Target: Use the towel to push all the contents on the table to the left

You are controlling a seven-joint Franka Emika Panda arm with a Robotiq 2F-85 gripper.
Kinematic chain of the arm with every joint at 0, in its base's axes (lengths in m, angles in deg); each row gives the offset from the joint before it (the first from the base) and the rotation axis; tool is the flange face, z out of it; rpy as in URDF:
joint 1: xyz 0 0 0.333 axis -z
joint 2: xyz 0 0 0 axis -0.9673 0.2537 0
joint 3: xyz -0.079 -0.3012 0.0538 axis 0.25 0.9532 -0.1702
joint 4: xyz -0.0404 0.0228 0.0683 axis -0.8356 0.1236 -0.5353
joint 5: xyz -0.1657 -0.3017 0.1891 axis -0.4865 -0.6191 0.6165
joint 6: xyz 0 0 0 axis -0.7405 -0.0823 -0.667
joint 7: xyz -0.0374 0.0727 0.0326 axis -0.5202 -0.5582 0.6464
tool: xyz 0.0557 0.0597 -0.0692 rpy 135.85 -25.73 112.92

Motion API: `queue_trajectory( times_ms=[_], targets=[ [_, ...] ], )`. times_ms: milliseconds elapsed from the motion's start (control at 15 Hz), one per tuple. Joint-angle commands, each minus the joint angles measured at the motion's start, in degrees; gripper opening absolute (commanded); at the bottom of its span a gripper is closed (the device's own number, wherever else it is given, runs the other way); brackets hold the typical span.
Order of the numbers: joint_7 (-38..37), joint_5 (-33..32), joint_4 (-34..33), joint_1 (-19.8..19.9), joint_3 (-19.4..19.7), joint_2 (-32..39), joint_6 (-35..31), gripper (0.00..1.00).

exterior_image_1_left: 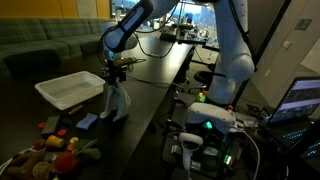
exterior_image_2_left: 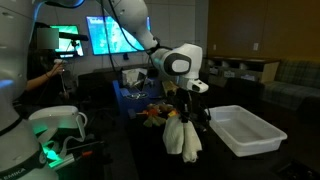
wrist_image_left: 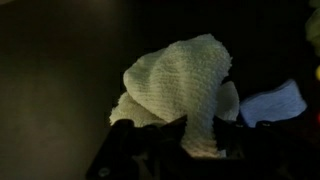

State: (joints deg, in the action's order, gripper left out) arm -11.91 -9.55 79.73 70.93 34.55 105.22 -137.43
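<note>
Item: towel (exterior_image_1_left: 115, 102). Small pale knit cloth, limp, light, no stiffness.
Loc: hangs bunched from gripper (exterior_image_1_left: 114, 80) over table (exterior_image_1_left: 150, 95), just beside white tray (exterior_image_1_left: 48, 92); toy jumble (exterior_image_1_left: 45, 150) apart, nearer cam.
Gripper: jaws pressed together, pinching towel's top bunch.
Handling (est.): keep hold at top bunch, sweep w/ lower folds. Cloth likely rides over toys; tray prob. slides easily on glossy top.

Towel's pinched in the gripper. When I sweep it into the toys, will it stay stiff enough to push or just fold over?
Likely floppy: the towel hangs in limp folds below the gripper, so it may buckle against the toys unless bunched low on the table. Its coarse weave in the wrist view suggests it drags rather than slides.
</note>
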Motion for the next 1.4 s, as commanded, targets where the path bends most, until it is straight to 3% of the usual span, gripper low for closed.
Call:
queue_trajectory(
  times_ms=[0,333,867,1333],
  targets=[
    [-7.13,-4.01,2.42,0.12,5.05,-1.05,-5.96,0.08],
    [-22.52,-8.61,-4.73,-3.24,9.87,9.68,-10.15,0.08],
    [-40.13,-7.59,-26.80,-10.44,9.43,31.64,-5.74,0.09],
    [-47.26,-8.93,-46.93,-14.86,8.68,42.50,0.60,0.09]
  ],
)
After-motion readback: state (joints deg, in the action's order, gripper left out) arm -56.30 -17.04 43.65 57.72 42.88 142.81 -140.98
